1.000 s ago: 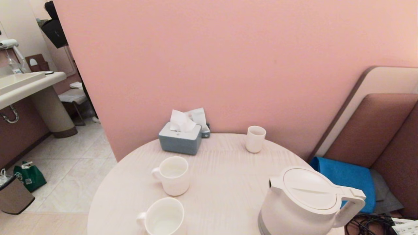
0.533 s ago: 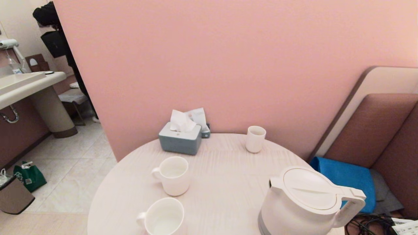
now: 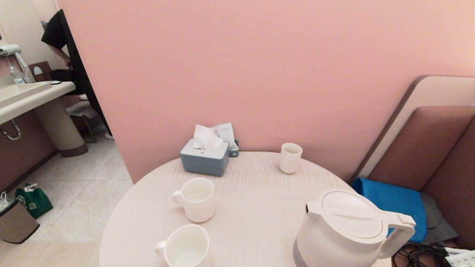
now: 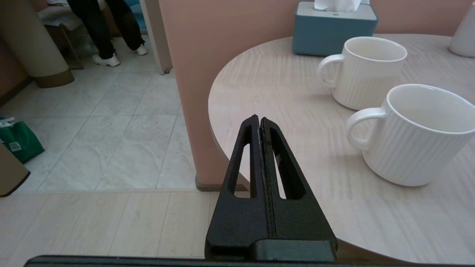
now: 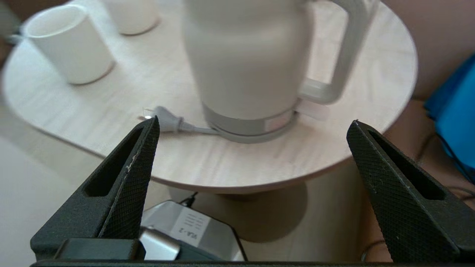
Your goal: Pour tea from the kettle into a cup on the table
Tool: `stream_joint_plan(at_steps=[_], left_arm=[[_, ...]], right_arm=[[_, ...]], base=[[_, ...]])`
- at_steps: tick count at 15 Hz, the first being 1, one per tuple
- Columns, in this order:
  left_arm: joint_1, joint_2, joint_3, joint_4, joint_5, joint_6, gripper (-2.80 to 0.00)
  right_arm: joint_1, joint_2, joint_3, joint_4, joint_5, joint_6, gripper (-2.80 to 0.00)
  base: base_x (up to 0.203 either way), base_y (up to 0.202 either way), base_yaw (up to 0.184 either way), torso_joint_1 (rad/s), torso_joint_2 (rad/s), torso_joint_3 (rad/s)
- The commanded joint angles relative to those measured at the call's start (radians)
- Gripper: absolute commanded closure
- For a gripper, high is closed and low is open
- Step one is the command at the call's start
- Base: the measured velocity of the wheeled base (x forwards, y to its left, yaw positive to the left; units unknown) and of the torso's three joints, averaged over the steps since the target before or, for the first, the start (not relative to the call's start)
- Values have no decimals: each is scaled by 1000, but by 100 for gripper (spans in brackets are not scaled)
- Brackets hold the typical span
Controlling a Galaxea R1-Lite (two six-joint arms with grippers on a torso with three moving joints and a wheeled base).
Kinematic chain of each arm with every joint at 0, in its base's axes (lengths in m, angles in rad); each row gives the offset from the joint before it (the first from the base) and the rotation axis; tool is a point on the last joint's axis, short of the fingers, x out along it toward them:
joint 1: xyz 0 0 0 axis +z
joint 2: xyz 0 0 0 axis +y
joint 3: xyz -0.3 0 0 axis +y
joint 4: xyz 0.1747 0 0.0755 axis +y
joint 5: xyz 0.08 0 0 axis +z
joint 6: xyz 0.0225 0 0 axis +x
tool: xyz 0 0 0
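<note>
The kettle is seen standing upright on the table, at about 4 o'clock from the table's centre in the head view, close to the near right edge. Its flat lid is shut, its small spout is turned toward 10 o'clock and its loop handle toward 3 o'clock. In the right wrist view it is shown seated on a flat grey base, from which a grey cord and plug are laid out on the tabletop.

Two ribbed white mugs are placed on the left half of the table: the far mug at about 9 o'clock from the centre, the near mug at about 7 o'clock by the near edge. Whether either holds liquid cannot be told with confidence. A small handleless white cup is set at 1 o'clock near the wall, and a blue-grey tissue box at 11 o'clock.

The left gripper is held outside the table's near left edge, above the floor, its jaws pressed together on nothing. The right gripper is held above the table's near edge, facing the kettle, its jaws spread wide apart and touching nothing.

A label on a grey device beneath the right gripper carries a line of large print and smaller lines that are too small to be read.
</note>
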Motion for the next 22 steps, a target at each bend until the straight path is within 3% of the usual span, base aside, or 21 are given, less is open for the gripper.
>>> stream_joint_plan(at_steps=[1, 4, 6, 8, 10, 16, 22], left_arm=[[0, 0, 0, 0, 0, 0, 0], [0, 0, 0, 0, 0, 0, 0], [0, 0, 0, 0, 0, 0, 0], [0, 0, 0, 0, 0, 0, 0], [0, 0, 0, 0, 0, 0, 0], [0, 1, 0, 0, 0, 0, 0], [0, 0, 0, 0, 0, 0, 0]], right_arm=[[10, 59, -11, -1, 6, 0, -280], [5, 0, -2, 0, -20, 3, -280], [-2, -131, 1, 8, -98, 3, -280], [-8, -173, 6, 15, -269, -8, -280], [-10, -173, 49, -32, -379, -30, -280], [-8, -173, 93, -73, -430, -25, -280], [-9, -172, 92, -72, -432, -26, -280]], base=[[0, 0, 0, 0, 0, 0], [0, 0, 0, 0, 0, 0], [0, 0, 0, 0, 0, 0], [0, 0, 0, 0, 0, 0], [0, 0, 0, 0, 0, 0], [0, 0, 0, 0, 0, 0], [0, 0, 0, 0, 0, 0]])
